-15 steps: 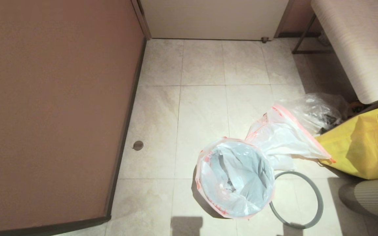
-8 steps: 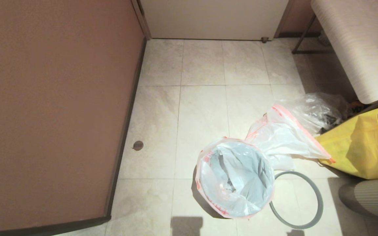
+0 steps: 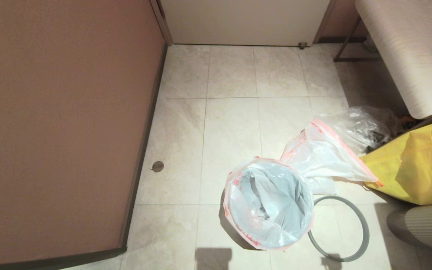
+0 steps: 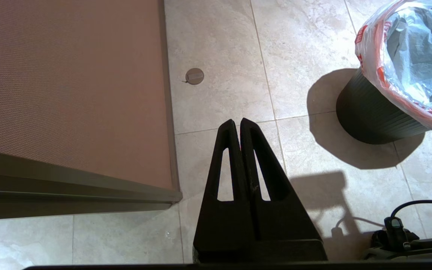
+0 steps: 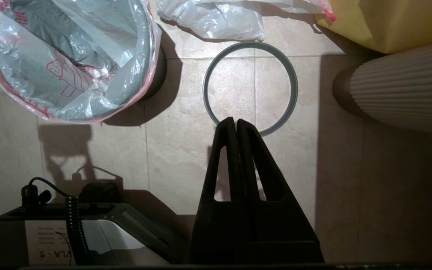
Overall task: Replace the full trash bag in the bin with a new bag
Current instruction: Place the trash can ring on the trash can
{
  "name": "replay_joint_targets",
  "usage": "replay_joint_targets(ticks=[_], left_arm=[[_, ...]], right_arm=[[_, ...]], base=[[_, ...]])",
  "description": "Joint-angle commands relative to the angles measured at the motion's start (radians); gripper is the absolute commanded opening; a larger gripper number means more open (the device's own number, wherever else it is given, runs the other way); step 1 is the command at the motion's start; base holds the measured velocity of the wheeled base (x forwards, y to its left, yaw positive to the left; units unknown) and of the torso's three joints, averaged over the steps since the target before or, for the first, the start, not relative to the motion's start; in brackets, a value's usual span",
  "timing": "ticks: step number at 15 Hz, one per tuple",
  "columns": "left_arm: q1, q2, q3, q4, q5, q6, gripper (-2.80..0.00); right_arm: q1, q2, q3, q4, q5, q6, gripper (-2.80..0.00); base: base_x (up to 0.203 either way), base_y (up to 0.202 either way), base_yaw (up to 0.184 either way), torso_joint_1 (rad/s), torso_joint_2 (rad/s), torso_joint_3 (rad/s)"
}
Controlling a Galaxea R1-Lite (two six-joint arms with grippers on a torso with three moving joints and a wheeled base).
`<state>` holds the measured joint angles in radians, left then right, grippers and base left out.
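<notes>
**Ring off, bin lined**

The bin [image 4: 373, 116] stands lined by a bag [image 3: 270, 202], its hem over the rim. The ring [image 3: 339, 228] lies beside it; another bag [image 3: 324, 157] behind. Open tiles [image 3: 231, 123] stretch leftward to the partition [image 3: 62, 123]. Left gripper [image 4: 237, 122] and right gripper [image 5: 233, 120] hover, fingers together. Nothing on the floor has shifted.

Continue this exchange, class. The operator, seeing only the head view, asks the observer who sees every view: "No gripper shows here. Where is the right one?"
Observer: The right gripper is shut and empty, poised over the near edge of the loose grey plastic ring on the floor.
Operator: And the left one?
Observer: The left gripper is shut and empty, parked over bare tiles between the brown panel and the small round black plastic bin.
Operator: Anything printed inside the liner?
Observer: Yes. The translucent white plastic bag lining the bin carries a red line-drawn cartoon on its inner side.
</notes>
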<state>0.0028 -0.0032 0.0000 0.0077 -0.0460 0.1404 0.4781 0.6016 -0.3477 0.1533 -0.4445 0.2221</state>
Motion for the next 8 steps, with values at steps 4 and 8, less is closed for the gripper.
replay_joint_targets(ticks=[4,8], left_arm=[[0.0,0.003,0.0,0.0,0.0,0.001,-2.8],[0.0,0.003,0.0,0.0,0.0,0.001,-2.8]], right_arm=[[-0.001,0.56,-0.109,-0.152,-0.015,0.016,-2.8],[-0.073,1.081,-0.251,-0.262,0.008,0.088,-2.8]], base=[[0.0,0.0,0.0,0.0,0.0,0.0],[0.0,0.0,0.0,0.0,0.0,0.0]])
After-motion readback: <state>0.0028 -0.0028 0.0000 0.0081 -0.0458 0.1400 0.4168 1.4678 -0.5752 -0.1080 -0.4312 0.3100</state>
